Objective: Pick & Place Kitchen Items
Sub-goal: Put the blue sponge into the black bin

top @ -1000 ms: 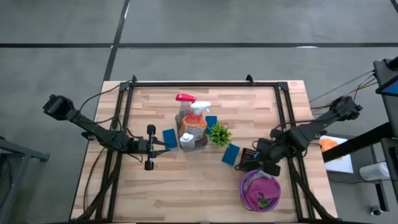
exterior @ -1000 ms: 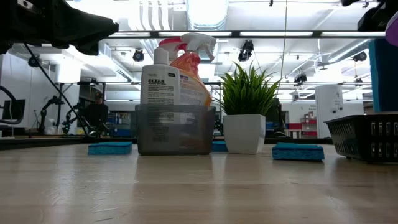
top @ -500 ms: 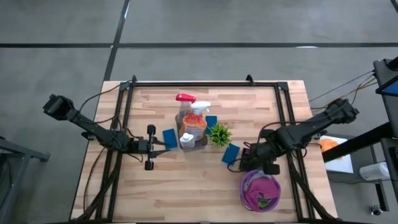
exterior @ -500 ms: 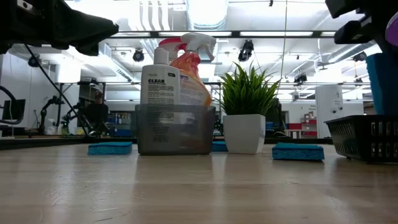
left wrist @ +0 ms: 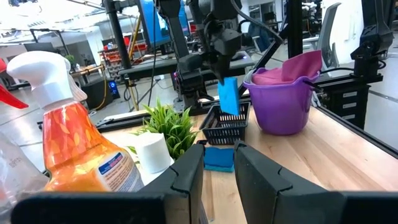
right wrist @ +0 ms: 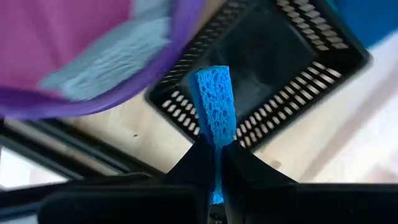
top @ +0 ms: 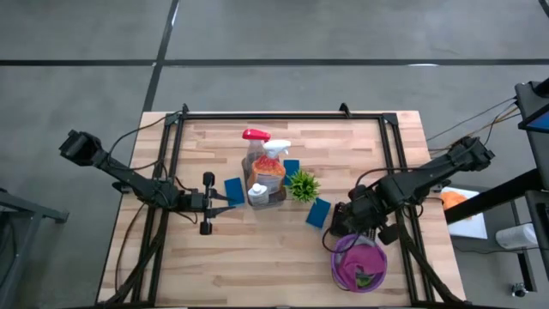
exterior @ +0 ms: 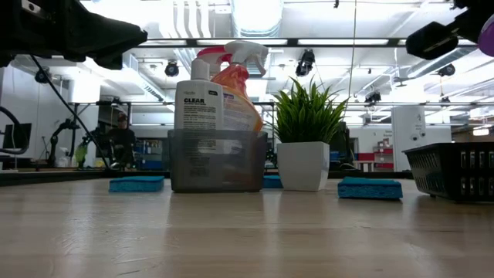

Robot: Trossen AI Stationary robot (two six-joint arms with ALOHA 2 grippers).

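High view: the right gripper [top: 337, 225] hangs over the right half of the wooden slatted table [top: 257, 266], between a flat blue rectangular sponge [top: 318, 212] lying on the boards and the purple plastic bucket [top: 358, 262] holding magenta and grey cloths. What it carries is hidden here by the arm. The left gripper [top: 230, 201] waits at mid-table, just beside a second blue sponge [top: 233, 190] next to the clear caddy.

Low view: clear grey plastic caddy [exterior: 217, 160] holds both spray bottles upright, presumably to keep them from tipping. The white-capped bottle carries a white label reading "CLEAR"; the smaller print is unreadable. The orange bottle with white trigger [exterior: 239, 100] stands behind it. The small green spiky plant in a white pot [exterior: 303, 143] stands just beside the caddy.

Left wrist view: left fingers [left wrist: 186, 180] stand apart, nothing between them. Far off, the right gripper holds a blue sponge on edge above the black mesh basket [left wrist: 229, 122]. The orange bottle's label is too blurred to read.

Right wrist view: right fingers closed on the blue porous sponge [right wrist: 215, 112], pinched edgewise. The basket lies directly beyond it, so my judgement is that the sponge is held vertical for dropping into the basket.
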